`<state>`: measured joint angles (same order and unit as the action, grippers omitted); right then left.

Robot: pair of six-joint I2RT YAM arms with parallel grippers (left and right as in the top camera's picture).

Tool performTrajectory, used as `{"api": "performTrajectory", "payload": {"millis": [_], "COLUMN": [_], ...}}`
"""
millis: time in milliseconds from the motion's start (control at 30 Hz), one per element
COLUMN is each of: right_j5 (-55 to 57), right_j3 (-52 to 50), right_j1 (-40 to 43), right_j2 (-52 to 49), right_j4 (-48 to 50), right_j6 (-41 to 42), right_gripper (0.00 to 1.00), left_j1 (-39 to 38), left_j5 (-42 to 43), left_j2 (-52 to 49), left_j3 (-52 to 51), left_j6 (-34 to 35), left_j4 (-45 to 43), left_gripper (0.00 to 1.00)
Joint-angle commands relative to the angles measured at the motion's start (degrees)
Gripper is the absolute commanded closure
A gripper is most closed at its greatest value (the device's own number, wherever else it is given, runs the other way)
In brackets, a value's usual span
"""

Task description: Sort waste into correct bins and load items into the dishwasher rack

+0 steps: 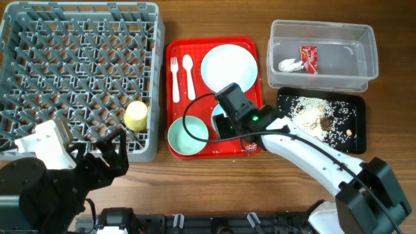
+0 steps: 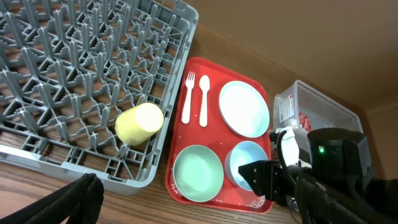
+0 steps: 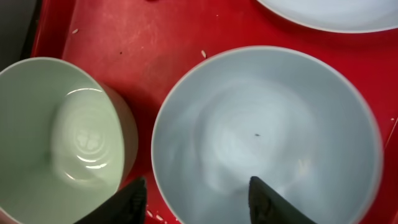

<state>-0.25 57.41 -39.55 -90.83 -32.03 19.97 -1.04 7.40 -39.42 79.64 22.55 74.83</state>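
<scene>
My right gripper (image 1: 223,123) (image 3: 202,202) is open over a pale bowl (image 3: 267,130) (image 2: 244,163) on the red serving tray (image 1: 182,47). One finger is inside the bowl's rim and the other is outside it, beside a mint-green bowl (image 1: 188,135) (image 3: 62,137) (image 2: 198,172). The pale blue plate (image 1: 229,67), white fork (image 1: 175,78) and white spoon (image 1: 188,75) lie on the same tray. A yellow cup (image 1: 136,116) (image 2: 140,122) lies in the grey dishwasher rack (image 1: 78,58). My left gripper (image 1: 112,151) is open and empty by the rack's front right corner.
The clear tub (image 1: 364,65) at the back right holds a red wrapper (image 1: 308,57) and a white napkin (image 1: 290,65). The black tray (image 1: 354,120) in front of it holds rice scraps (image 1: 312,114). A black rail with clamps runs along the table's front edge.
</scene>
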Motion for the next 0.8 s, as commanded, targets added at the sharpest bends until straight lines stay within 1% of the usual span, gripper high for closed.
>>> {"api": "performTrajectory", "payload": {"millis": [0,67,100,133,200,267,333,367,400,433,467,500,567,600,667,767], "right_j5": [-0.92,-0.9,-1.4,-5.31,-6.86,-2.58,7.82,11.08,11.43,10.38,8.81,6.29,-4.39,-7.72,-8.81,-8.83], "right_j3": [2.91,3.15,3.15,3.13,3.13,3.13,3.08,2.64,1.73,-0.92,-3.3,-7.34,-20.48,-24.81,-33.05,-43.56], "right_j1": [-0.26,-0.31,-0.31,-0.31,-0.31,-0.28,-0.28,-0.28,-0.09,1.46,3.48,7.5,21.11,25.14,31.21,34.38], "right_j2": [8.92,18.32,24.74,30.93,37.27,43.23,50.05,53.29,55.45,59.25,61.79,64.94,71.21,73.2,78.38,85.15], "right_j4": [-2.23,-3.65,-4.46,-3.85,-5.66,-7.65,-8.15,-8.72,-8.46,-7.08,-6.14,-4.61,3.32,5.33,7.19,15.5], "right_j6": [0.0,-0.02,0.0,3.19,9.07,2.4,0.66,-2.49,-6.62,-12.22,-14.01,-13.94,-13.68,-13.33,-13.35,-13.33], "right_gripper": [0.32,0.3,0.11,0.0,0.0,0.0,0.0,0.0,0.0,0.0,0.0,0.0,0.0,0.0,0.0,0.0], "left_j1": [-0.09,-0.09,-0.09,-0.09,-0.09,-0.09,-0.09,-0.09,-0.09,-0.09,-0.09,-0.09,-0.09,-0.09,-0.09,-0.09], "left_j5": [0.48,0.48,0.48,0.48,0.48,0.48,0.48,0.48,0.48,0.48,0.48,0.48,0.48,0.48,0.48,0.46], "left_j2": [0.13,0.13,0.13,0.13,0.13,0.13,0.13,0.13,0.13,0.13,0.13,0.13,0.13,0.13,0.13,0.13], "left_j3": [0.48,0.48,0.48,0.48,0.48,0.48,0.48,0.48,0.48,0.48,0.48,0.48,0.48,0.48,0.48,0.48], "left_j6": [-1.16,-1.16,-1.16,-1.16,-1.16,-1.16,-1.16,-1.16,-1.16,-1.16,-1.16,-1.16,-1.16,-1.16,-1.16,-1.16], "left_j4": [-0.13,-0.13,-0.13,-0.13,-0.13,-0.13,-0.13,-0.13,-0.13,-0.13,-0.13,-0.13,-0.13,-0.13,-0.13,-0.13], "left_gripper": [0.0,0.0,0.0,0.0,0.0,0.0,0.0,0.0,0.0,0.0,0.0,0.0,0.0,0.0,0.0,0.0]}}
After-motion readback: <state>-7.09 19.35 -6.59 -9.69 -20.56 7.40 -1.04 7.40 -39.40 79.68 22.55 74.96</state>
